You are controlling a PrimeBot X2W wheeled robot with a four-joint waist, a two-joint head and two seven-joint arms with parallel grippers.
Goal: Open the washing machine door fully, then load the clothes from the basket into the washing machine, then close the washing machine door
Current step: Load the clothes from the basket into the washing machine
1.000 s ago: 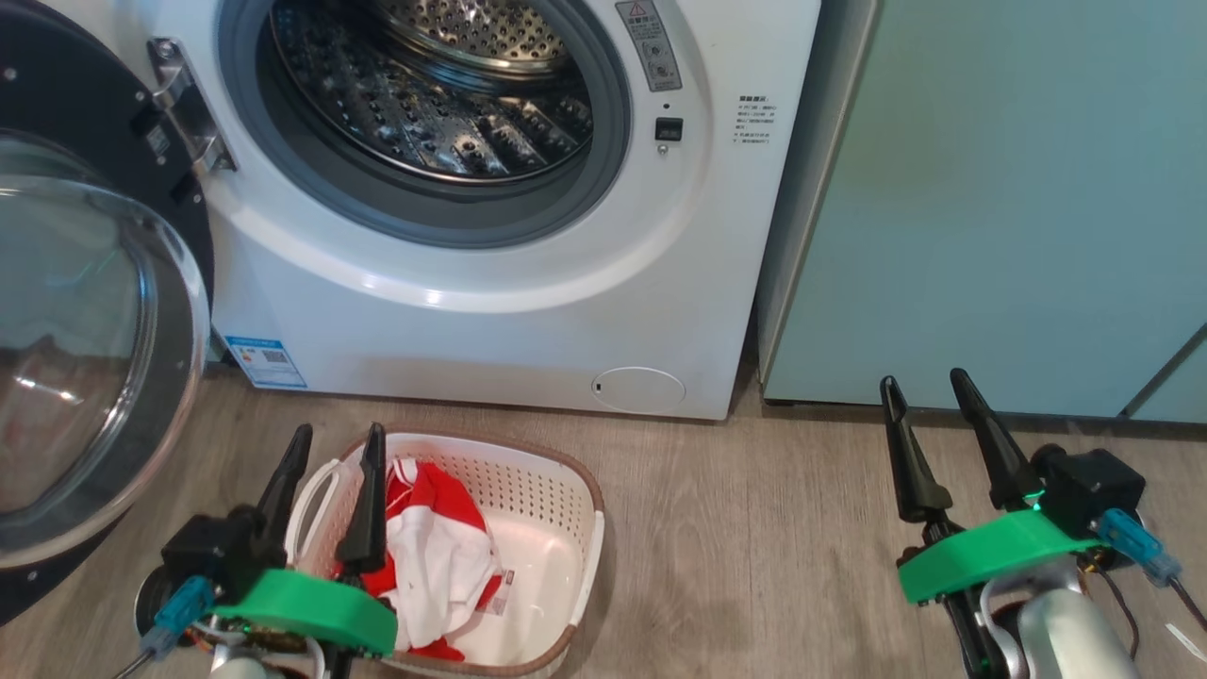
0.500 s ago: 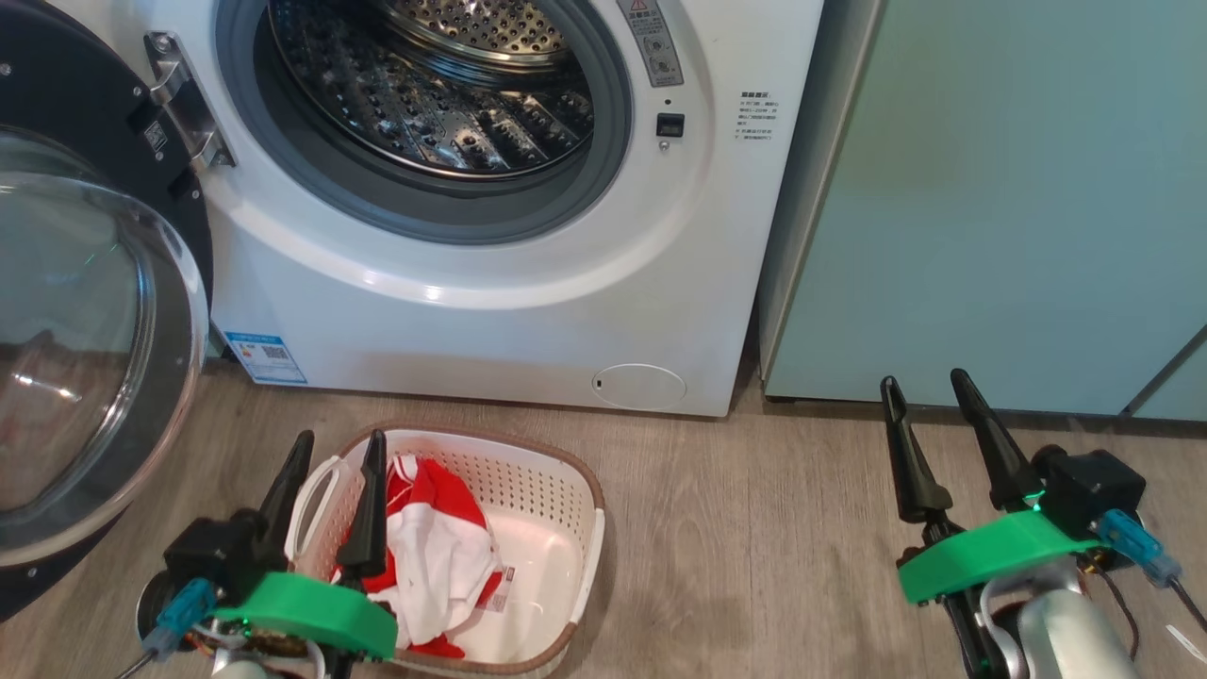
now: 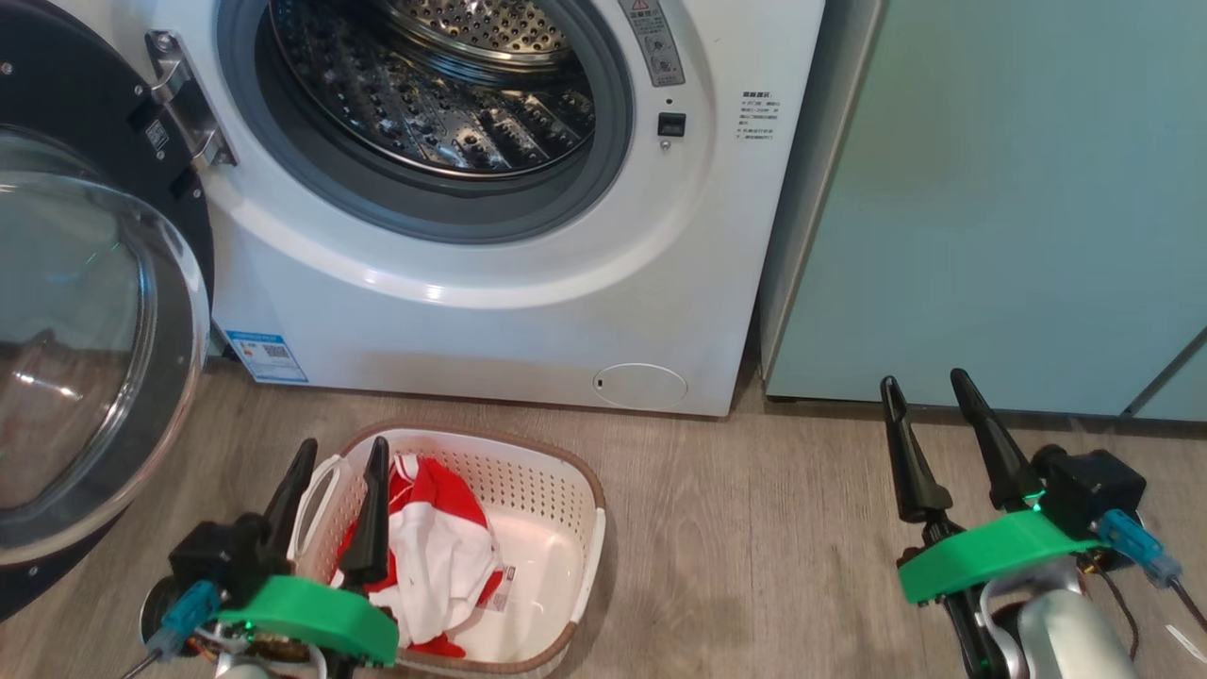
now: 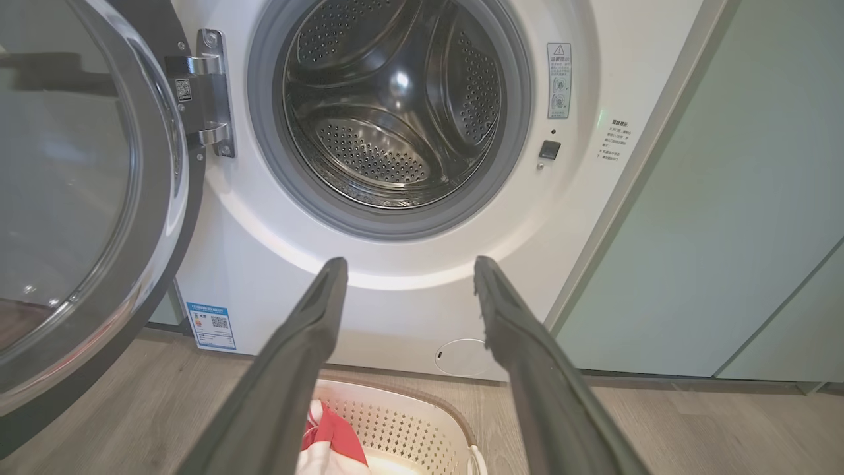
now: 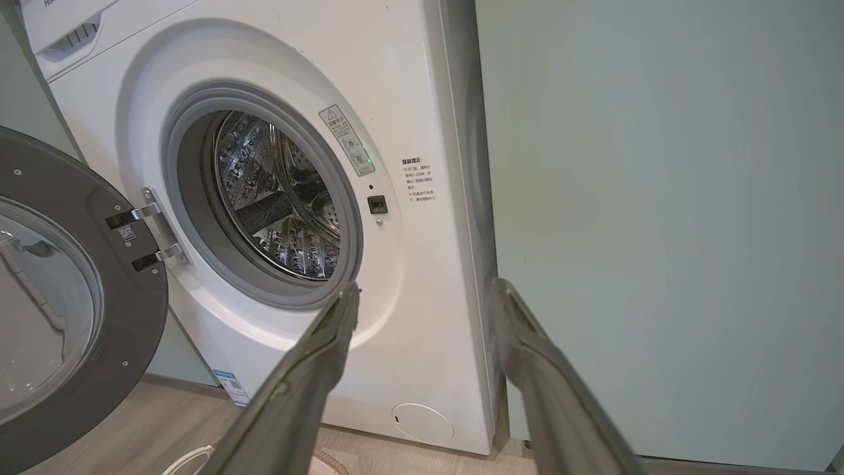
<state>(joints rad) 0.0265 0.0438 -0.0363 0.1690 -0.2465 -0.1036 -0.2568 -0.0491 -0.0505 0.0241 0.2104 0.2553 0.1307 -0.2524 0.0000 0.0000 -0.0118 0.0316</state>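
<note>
The washing machine door (image 3: 90, 349) is swung out to the left with its glass bowl facing the robot, and the steel drum (image 3: 434, 85) of the washing machine (image 3: 490, 311) looks empty. Opening seems done and loading not yet begun. The basket (image 3: 537, 490) sits on the wooden floor (image 3: 754, 528) just in front of the machine. The clothes (image 3: 443, 547), a red and white bundle, lie in its left half.

The left gripper (image 3: 343, 443) hovers over the near-left end of the basket, fingers spread and holding nothing. In the head view its fingers stand either side of the white loop handle (image 3: 316, 490). The right gripper (image 3: 922, 379) is well to the right, in front of the pale green cabinet (image 3: 990, 189), also spread and empty.

The likeliest slip is a descent that catches the loop handle or the perforated wall instead of the fabric, which would lift or drag the light basket. Pinching only a fold is another risk: the garment could trail, snag on the grey gasket (image 3: 434, 203) or drop to the floor. The open door is close on the left, so a wide swing of that arm could knock it
</note>
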